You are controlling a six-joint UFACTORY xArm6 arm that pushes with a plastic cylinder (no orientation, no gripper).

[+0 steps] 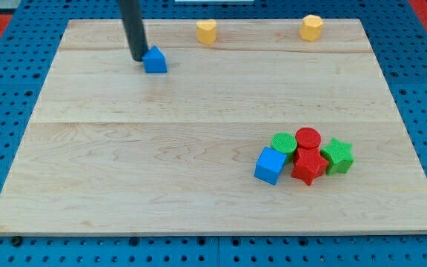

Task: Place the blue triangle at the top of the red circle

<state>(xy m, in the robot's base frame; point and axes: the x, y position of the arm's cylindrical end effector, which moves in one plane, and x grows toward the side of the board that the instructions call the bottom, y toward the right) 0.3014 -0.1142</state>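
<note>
The blue triangle [155, 60] lies near the view's top left of the wooden board [161, 148]. My tip [137, 58] rests just left of it, touching or nearly touching its left side. The red circle [308, 138] sits far off at the view's lower right, in a tight cluster of blocks. The rod comes down from the view's top edge.
Around the red circle: a green circle [283, 142] to its left, a red star [309, 166] below it, a green star [338, 156] to its right, a blue cube [270, 165] at lower left. Two yellow blocks [207, 31] [311, 27] sit along the board's top edge.
</note>
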